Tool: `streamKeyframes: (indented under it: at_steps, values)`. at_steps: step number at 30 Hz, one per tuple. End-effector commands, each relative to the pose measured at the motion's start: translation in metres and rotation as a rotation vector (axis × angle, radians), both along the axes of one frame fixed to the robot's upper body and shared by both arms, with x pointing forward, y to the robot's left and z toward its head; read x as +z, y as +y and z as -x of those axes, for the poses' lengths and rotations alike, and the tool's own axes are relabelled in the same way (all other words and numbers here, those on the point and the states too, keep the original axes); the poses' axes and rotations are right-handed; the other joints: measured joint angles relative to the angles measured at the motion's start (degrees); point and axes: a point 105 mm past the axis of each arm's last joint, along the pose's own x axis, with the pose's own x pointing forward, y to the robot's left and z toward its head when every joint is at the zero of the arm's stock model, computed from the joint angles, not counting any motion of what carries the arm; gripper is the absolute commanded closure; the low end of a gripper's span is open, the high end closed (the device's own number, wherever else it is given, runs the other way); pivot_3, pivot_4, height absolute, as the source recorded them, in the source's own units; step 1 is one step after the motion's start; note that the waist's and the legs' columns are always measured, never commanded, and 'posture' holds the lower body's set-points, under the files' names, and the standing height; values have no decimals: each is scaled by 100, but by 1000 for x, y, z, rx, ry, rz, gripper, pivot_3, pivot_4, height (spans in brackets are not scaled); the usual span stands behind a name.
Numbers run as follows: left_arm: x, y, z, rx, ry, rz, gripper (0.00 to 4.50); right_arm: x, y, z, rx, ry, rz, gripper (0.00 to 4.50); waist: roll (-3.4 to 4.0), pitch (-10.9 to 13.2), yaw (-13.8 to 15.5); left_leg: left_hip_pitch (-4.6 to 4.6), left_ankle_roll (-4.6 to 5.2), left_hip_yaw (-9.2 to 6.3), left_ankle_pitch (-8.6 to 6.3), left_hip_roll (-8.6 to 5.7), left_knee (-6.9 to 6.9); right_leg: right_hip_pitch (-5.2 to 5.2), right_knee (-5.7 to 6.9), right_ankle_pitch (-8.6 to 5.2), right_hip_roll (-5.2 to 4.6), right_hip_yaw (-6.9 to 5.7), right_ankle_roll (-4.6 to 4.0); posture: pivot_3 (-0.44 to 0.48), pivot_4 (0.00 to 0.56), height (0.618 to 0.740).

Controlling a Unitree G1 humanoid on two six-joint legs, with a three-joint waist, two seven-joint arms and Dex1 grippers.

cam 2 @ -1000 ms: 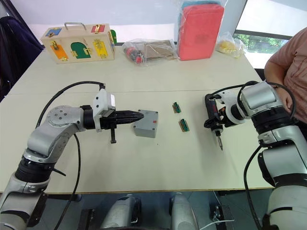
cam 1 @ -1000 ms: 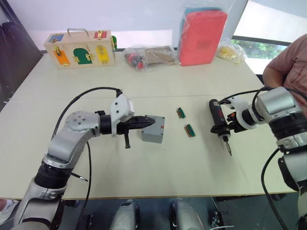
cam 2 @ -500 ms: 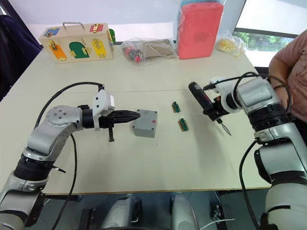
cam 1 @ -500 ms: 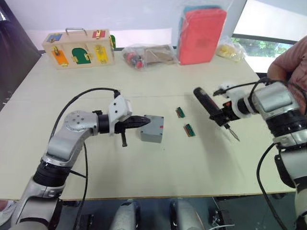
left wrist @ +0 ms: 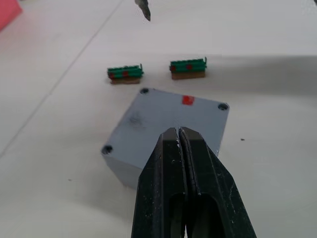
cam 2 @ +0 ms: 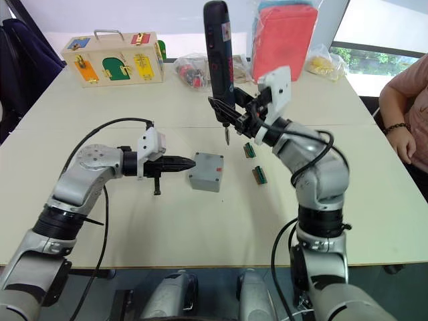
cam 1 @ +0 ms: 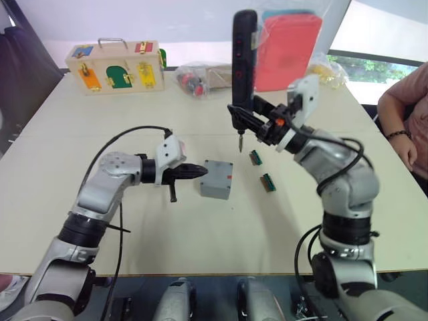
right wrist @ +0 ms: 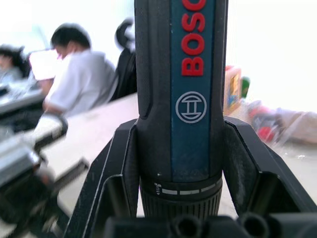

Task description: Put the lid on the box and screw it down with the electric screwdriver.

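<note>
My left end effector [left wrist: 179,136] is pressed closed on nothing, its tips just beside the near-left side of the box [cam 1: 216,178], which sits mid-table with the lid [left wrist: 166,124] already on it, screws visible at three corners. Just beyond it lie two green connector blocks [cam 1: 261,170]. My right end effector [right wrist: 183,163] grips the electric screwdriver [cam 1: 242,60] upright above the table, bit pointing down, well above and apart from the box. A wooden latch box [cam 1: 114,65] stands at the far left edge.
</note>
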Motion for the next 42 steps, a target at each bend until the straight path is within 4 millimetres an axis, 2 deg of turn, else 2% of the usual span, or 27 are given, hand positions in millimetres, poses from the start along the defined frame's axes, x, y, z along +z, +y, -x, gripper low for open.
streamKeyframes:
  at_steps: [1, 6, 12, 15, 21, 26, 32, 42]
  values:
    - [5, -11, -8, -18, -45, 7, 4500, 10, 10, 10, -16, -184, -67, 2708, 0, 0, -9, 1, 0, -1, 0, 0, -1, 0, 2, 0, 2, 0, 0, 0, 150, 730]
    - [-5, -15, -11, -16, -22, 9, 4500, -15, 21, 2, -51, -190, -70, 2708, 0, 0, -51, 6, -5, -4, 3, 4, -6, -3, 7, 0, 11, -2, 0, 0, 150, 730]
    - [-21, -15, -13, -1, 1, -21, 4500, -43, 19, -4, -92, -161, -46, 2708, 0, 0, -13, 6, -7, -7, 4, 4, -7, -3, 5, 0, 9, -1, 0, 0, 150, 730]
    - [-22, -15, -13, 1, 7, -14, 4500, -50, 17, -5, -107, -156, -37, 2708, 0, 0, -10, 7, -7, -7, 5, 4, -6, -1, 6, 0, 9, -1, 0, 0, 150, 730]
    - [-22, -14, -13, 0, 10, -16, 4500, -49, 11, -6, -130, -162, -39, 2708, 0, 0, -21, 8, -7, -10, 5, 5, -7, -1, 6, 0, 9, -1, 0, 0, 150, 730]
    - [-24, -15, -13, -1, 15, -18, 4500, -27, 7, 1, -128, -213, -72, 2708, 0, 0, -18, 8, -7, -9, 5, 5, -6, -1, 7, 0, 9, -1, 0, 0, 150, 730]
    - [-25, -16, -12, -4, 20, -18, 4500, -15, 9, 9, -95, -224, -92, 2708, 0, 0, -14, 8, -7, -10, 4, 5, -6, -1, 7, 0, 9, -1, 0, 0, 150, 730]
    - [-24, -17, -13, -8, 20, -15, 4500, -34, 13, 7, -94, -162, -78, 2708, 0, -1, -11, 8, -7, -10, 5, 5, -6, -1, 7, 0, 9, -1, 0, 0, 150, 730]
